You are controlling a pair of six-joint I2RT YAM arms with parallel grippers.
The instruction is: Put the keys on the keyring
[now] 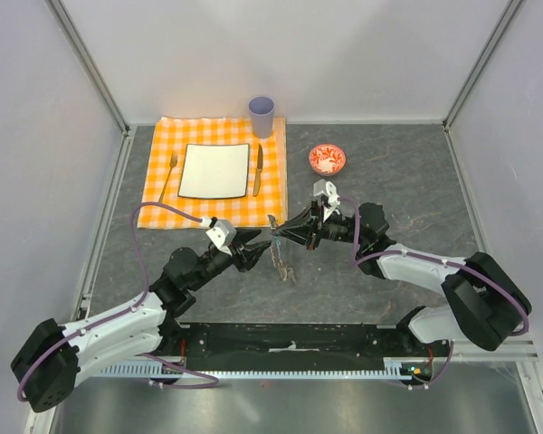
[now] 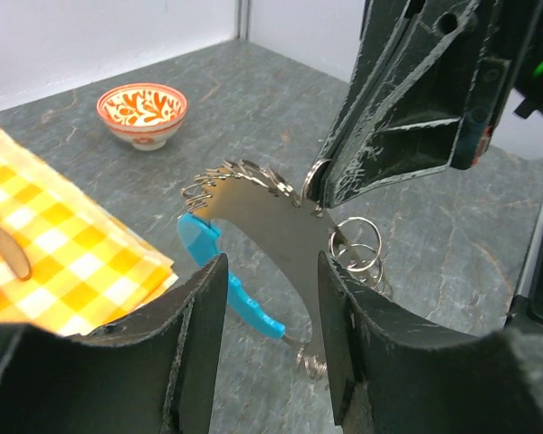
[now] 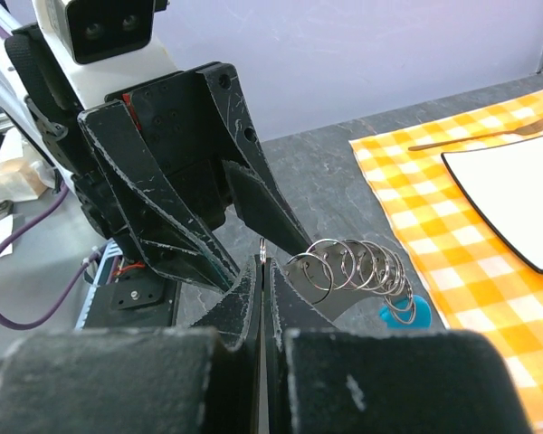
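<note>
Nearest me on the grey stone-look counter (image 1: 389, 194) are the two arm bases on their black rail (image 1: 290, 342), and both arms reach in to meet over the middle. The left claw (image 1: 259, 246) has its fingers (image 2: 204, 334) set apart. The one keyring (image 2: 262, 221), a curved grey metal piece, hangs beyond the left claw's fingertips, touched by neither finger. Its single bright blue plastic segment (image 2: 199, 240) hangs beyond those fingers too. I can't tell whether its lower end rests on the counter. The right claw (image 3: 261, 267) comes in from the opposite side with its fingers pressed together on one thin split ring (image 3: 263, 246) at the keyring's upper end. Just beyond that, a row of small silvery rings (image 3: 348, 264) hangs on the metal piece; I count at least six. Further back on the left lies one orange-and-white checked cloth (image 1: 163, 212) carrying one square white plate (image 1: 214, 170), with one fork (image 1: 168, 176) to its left and one table knife (image 1: 258, 169) to its right. One red patterned bowl (image 1: 328, 159) sits on the bare counter to the right of the cloth. One lilac cup (image 1: 261, 116) stands at the cloth's far corner. Pale walls (image 1: 290, 54) with metal corner posts (image 1: 90, 63) close in the space.
</note>
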